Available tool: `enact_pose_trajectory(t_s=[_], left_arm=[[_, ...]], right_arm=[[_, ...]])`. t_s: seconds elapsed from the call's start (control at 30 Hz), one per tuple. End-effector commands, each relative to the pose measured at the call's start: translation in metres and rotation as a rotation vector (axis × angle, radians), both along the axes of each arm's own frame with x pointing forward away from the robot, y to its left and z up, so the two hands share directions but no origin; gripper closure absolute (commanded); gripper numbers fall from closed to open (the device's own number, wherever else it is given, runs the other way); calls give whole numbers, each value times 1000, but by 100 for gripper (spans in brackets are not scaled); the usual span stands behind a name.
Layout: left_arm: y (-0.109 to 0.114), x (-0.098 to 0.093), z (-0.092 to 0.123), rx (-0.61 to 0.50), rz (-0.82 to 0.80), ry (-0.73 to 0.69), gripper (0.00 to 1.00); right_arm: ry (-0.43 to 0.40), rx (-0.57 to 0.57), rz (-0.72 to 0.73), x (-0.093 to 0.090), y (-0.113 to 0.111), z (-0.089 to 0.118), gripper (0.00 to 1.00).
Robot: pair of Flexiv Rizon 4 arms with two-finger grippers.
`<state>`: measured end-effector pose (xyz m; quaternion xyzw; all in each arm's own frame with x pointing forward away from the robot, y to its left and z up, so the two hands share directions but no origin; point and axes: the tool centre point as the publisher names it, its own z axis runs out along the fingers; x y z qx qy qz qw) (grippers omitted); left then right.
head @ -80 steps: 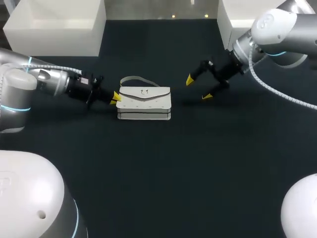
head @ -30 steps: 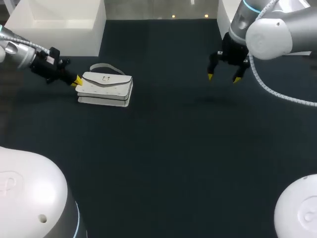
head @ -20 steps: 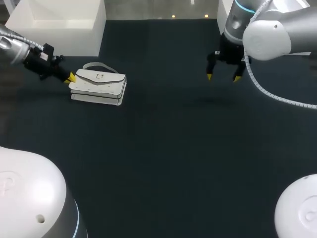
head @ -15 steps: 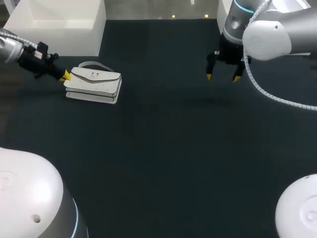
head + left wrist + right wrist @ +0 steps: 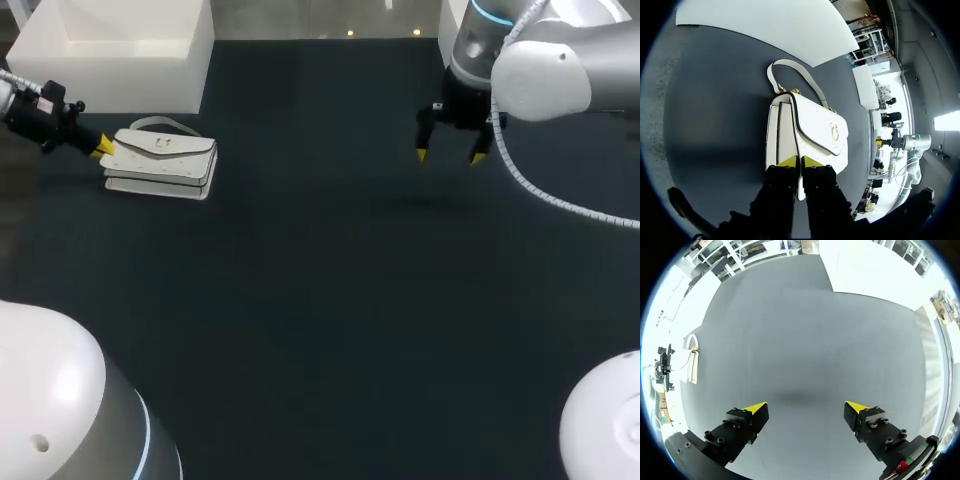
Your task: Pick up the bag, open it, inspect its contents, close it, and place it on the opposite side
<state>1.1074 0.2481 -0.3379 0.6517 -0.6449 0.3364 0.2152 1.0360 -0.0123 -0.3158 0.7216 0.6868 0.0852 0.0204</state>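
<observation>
The white bag (image 5: 160, 165) lay at the left part of the dark desk (image 5: 320, 300), flat, with its front face turned up. Its flap (image 5: 822, 131) was closed, and a small golden clasp (image 5: 832, 131) sat in the middle of it. The thin handle (image 5: 790, 75) lay in a loop at the far side of the bag, toward the white box (image 5: 110, 55) that stood just behind it at the back edge of the desk.

The left tool (image 5: 100, 148) came in from the left border and was at the left short end of the bag. In the left wrist view its two yellow fingertips (image 5: 785, 161) stood very close together, and they were clamped on this end of the bag, one at each side of the dark-trimmed edge (the left tool (image 5: 799, 161) covered the very end of the bag, so how deep the grip went could not be seen).

The right tool (image 5: 450, 155) hung over the right back part of the desk, well apart from the bag, pointing down. Its fingers were wide apart with nothing between them, only bare desk surface under the right tool (image 5: 805, 412). In that wrist view the bag (image 5: 692, 365) was small and far away, near the edge of the desk.
</observation>
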Motion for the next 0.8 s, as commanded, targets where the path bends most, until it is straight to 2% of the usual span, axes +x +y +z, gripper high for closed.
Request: enact_pose_trajectory(t_s=[0.03, 0.27, 0.43, 0.8], left_arm=[[18, 4, 1, -39, -18, 20, 100], [39, -5, -1, -60, 38, 1, 100], [44, -6, -4, -58, 50, 14, 100], [73, -5, -1, -62, 157, -2, 100]], right_arm=[[1, -3, -2, 0, 0, 0, 0], [1, -3, -2, 0, 0, 0, 0], [1, -3, -2, 0, 0, 0, 0], [1, -3, -2, 0, 0, 0, 0]])
